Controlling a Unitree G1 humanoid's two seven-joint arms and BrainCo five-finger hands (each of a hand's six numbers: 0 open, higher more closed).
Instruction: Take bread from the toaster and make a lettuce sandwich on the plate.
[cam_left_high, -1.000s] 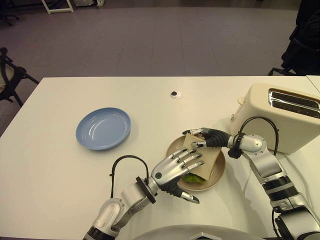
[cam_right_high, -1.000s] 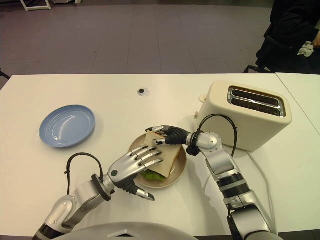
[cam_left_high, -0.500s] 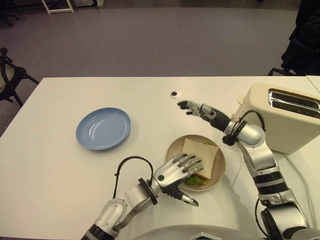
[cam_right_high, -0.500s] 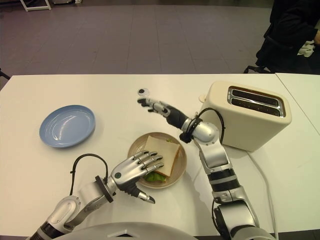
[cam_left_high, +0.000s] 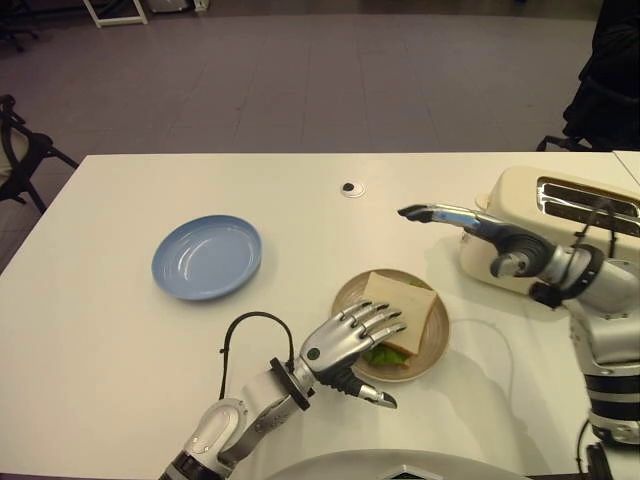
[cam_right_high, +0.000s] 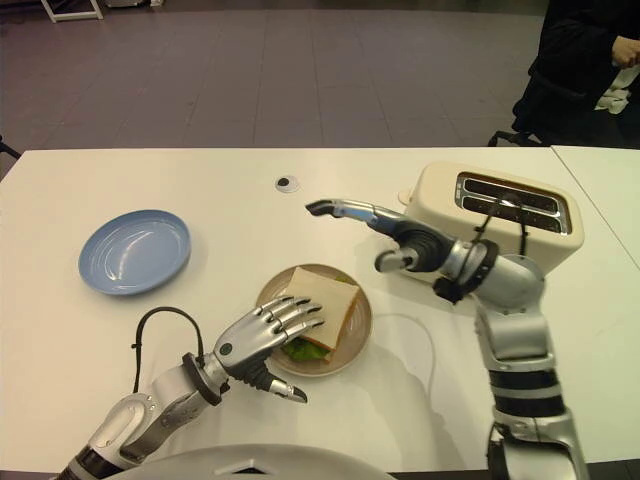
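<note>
Sandwich on plate: assembly judged near complete.
The square white bread slice (cam_left_high: 402, 315) lies over green leaf lettuce (cam_left_high: 378, 355) on the round tan plate (cam_left_high: 441, 330); a lower slice cannot be told. The left hand (cam_left_high: 340, 348) sits at the plate's near rim, fingers spread, holding nothing. The right hand (cam_left_high: 478, 226) hovers beside the cream toaster (cam_left_high: 515, 190), fingers extended, holding nothing. The round blue plate (cam_left_high: 207, 257) stands well apart.

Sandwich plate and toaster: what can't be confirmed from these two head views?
Lettuce: only a green edge shows; the top bread slice and the left hand cover the rest in both views.
Any bottom slice: hidden under the top bread slice, so cannot tell.
Toaster slots: too dark inside to tell whether bread remains; the left eye view's right edge cuts the toaster off.
</note>
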